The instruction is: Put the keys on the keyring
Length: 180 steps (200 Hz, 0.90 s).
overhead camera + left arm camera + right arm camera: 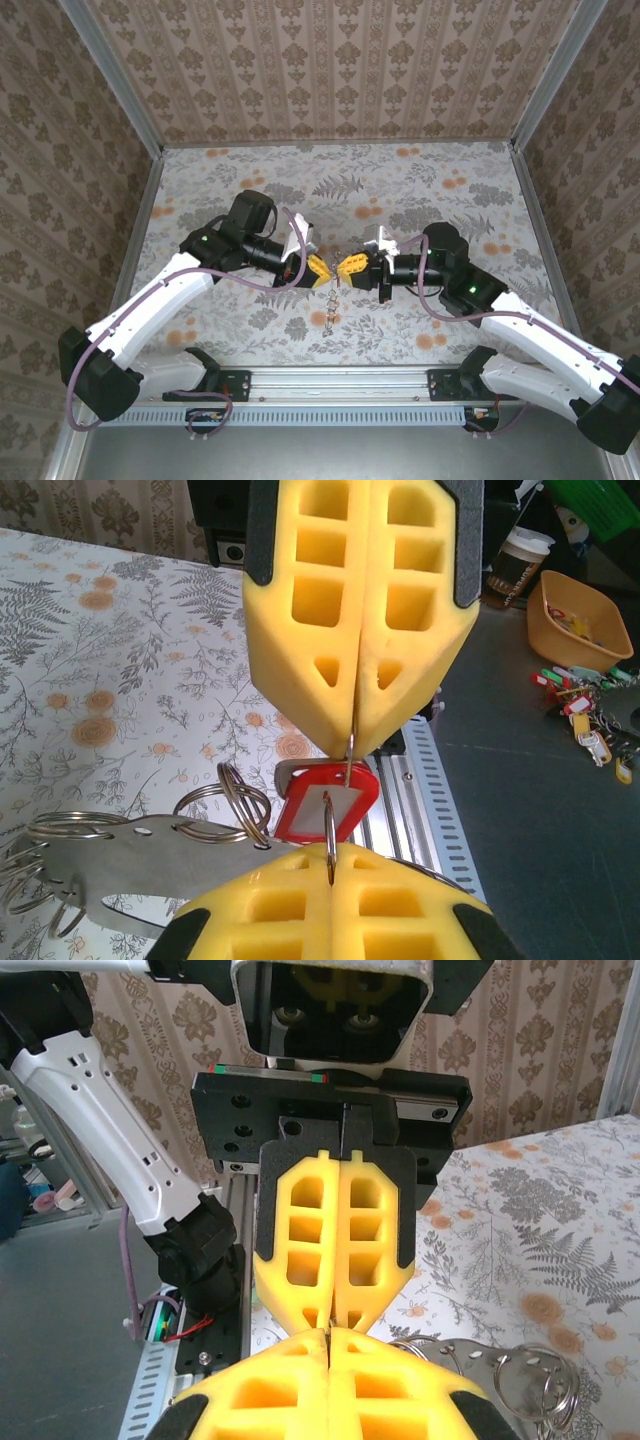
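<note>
Two rings are seen edge-on as thin wires, one each clamped by the closed jaws of the left gripper (330, 865) and right gripper (352, 742), above the counter (90, 630). A metal plate with spare rings is seen just behind them.

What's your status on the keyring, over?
Both shut: left gripper and right gripper tip to tip, each pinching its own ring. Between tips, red key tag at the rings; threaded or not, cannot tell. Close beside: metal plate with spare rings.
</note>
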### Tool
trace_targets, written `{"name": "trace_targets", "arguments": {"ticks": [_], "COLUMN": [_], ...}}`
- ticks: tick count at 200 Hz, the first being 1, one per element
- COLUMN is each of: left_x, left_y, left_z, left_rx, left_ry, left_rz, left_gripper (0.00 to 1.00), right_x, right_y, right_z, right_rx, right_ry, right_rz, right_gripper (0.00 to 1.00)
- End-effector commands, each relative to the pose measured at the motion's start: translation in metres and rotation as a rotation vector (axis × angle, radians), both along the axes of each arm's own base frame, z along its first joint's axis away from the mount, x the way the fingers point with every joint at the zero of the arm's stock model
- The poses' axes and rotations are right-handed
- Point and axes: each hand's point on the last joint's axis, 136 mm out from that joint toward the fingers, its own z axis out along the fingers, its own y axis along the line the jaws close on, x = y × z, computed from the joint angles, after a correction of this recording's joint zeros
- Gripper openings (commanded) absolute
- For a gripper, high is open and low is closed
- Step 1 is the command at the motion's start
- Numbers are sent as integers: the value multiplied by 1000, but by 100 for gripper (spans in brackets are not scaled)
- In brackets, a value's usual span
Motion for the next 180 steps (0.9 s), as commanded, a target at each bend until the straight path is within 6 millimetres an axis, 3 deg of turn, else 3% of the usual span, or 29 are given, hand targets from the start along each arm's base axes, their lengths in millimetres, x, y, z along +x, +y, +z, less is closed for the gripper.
{"name": "trace_targets", "arguments": {"ticks": [1, 97, 180], "left_x": [-6, -6, -6], "left_y": [1, 1, 1], "left_z": [17, 17, 16], "left_rx": [-45, -43, -39], "left_ry": [-56, -60, -63], "left_rz": [-29, -28, -24], "left_gripper": [0, 0, 0], "right_x": [4, 10, -2], "right_y": [2, 0, 1], "right_z": [8, 7, 11], "right_rx": [-5, -6, 17], "right_ry": [-11, -27, -24], "right_rz": [-21, -56, 1], "right_gripper": [0, 0, 0]}}
